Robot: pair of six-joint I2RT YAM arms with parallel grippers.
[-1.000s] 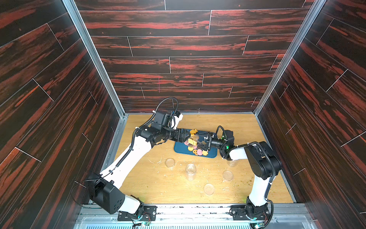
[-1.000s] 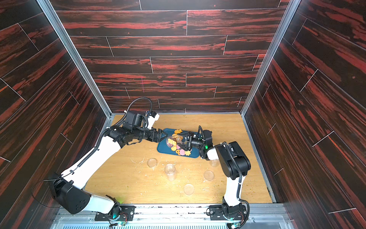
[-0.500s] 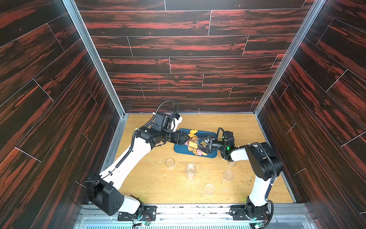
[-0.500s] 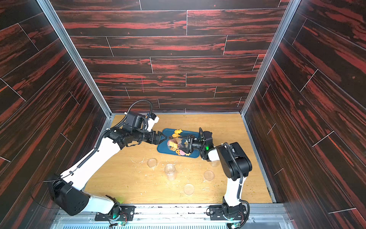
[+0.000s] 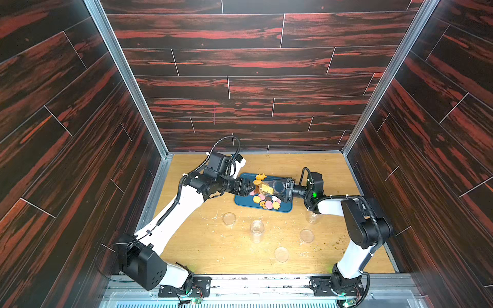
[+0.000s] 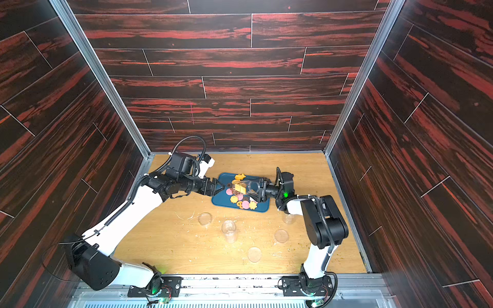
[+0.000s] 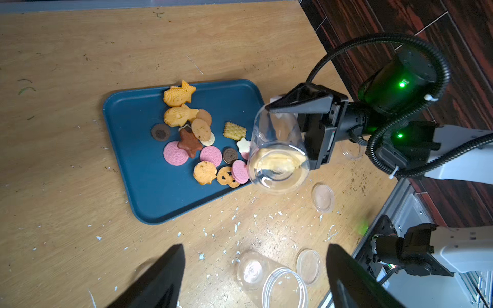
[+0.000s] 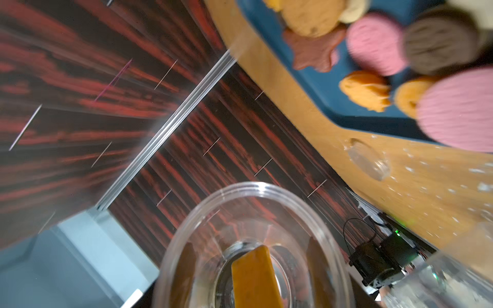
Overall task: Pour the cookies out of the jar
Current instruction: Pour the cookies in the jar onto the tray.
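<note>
While the right gripper (image 7: 289,133) clamps the clear jar (image 7: 277,160) tipped over the blue tray (image 7: 149,192), pour looks nearly done: one yellow cookie (image 8: 253,274) inside; left gripper (image 7: 256,277) gapes empty. Next: close left gripper on the jar.

Stretches the white-and-black left arm (image 5: 170,221) low and forward from the near left base, elbow bent, wrist pointing toward the middle. Holds the black left gripper (image 5: 248,188) with jaws spread wide and nothing between them. Folds the white-and-black right arm (image 5: 357,226) up from the near right base, forearm turned inward. Clamps the black right gripper (image 5: 286,190) across a clear plastic jar (image 5: 273,188), tipped sideways, facing the left gripper.
</note>
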